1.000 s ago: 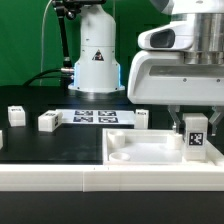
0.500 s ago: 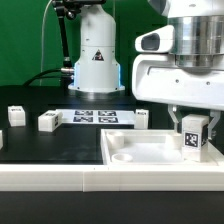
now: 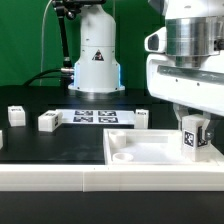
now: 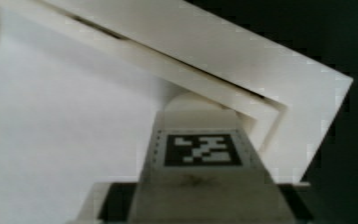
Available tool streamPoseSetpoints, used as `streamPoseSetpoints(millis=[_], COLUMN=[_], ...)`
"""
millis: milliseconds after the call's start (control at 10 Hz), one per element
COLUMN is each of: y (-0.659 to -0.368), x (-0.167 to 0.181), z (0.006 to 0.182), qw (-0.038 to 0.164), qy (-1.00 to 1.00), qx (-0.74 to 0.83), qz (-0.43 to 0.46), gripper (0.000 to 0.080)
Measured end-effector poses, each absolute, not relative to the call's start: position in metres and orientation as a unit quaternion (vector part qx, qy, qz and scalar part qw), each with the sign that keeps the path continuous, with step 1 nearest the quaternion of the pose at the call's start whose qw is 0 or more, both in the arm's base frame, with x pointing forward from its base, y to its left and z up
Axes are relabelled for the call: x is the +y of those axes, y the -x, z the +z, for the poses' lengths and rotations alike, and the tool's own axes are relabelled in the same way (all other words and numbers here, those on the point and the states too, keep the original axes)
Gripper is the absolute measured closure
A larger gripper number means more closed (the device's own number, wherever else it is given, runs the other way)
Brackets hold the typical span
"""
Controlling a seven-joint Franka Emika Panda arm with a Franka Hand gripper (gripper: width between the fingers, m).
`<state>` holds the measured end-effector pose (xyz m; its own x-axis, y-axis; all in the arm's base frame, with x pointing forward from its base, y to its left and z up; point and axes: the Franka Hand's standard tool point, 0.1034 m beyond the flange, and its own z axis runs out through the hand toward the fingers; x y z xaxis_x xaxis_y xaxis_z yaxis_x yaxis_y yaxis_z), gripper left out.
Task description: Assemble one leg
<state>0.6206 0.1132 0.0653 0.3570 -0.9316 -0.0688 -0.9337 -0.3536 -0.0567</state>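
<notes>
My gripper (image 3: 193, 128) is shut on a white leg (image 3: 193, 138) with a black-and-white tag on its side. It holds the leg upright at the near right corner of the wide white tabletop panel (image 3: 150, 152). In the wrist view the leg (image 4: 204, 150) runs out from between the fingers toward the panel's raised corner rim (image 4: 247, 90). A round socket (image 3: 122, 157) shows at the panel's near left corner. The socket under the leg is hidden.
Two more white legs lie on the black table at the exterior view's left, one (image 3: 48, 121) nearer the middle and one (image 3: 15, 115) at the edge. The marker board (image 3: 95, 117) lies behind. A fourth small white part (image 3: 141, 119) sits beside it.
My gripper has turned the leg in place at the panel's near right corner.
</notes>
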Motion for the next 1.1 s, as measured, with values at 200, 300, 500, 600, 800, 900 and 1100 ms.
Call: streamPoseSetpoints(millis=[200, 300, 500, 600, 800, 900, 1100], y=[-0.6204, -0.6203, -0.6203, -0.6204, -0.6198, -0.6197, -0.6199], x=[0.1141, 0.1139, 0.113, 0.1124, 0.113, 0.1151, 0.118], z=[0.0653, 0.0652, 0.0653, 0.0654, 0.0647, 0.0643, 0.0639], qw=[0.043, 0.042, 0.042, 0.042, 0.043, 0.042, 0.04], qy=[0.81, 0.818, 0.841, 0.862, 0.909, 0.932, 0.961], qx=[0.585, 0.574, 0.539, 0.505, 0.415, 0.359, 0.272], qz=[0.013, 0.012, 0.011, 0.009, 0.003, -0.001, -0.009], gripper=[0.0505, 0.0505, 0.0311, 0.0181, 0.0158, 0.0151, 0.015])
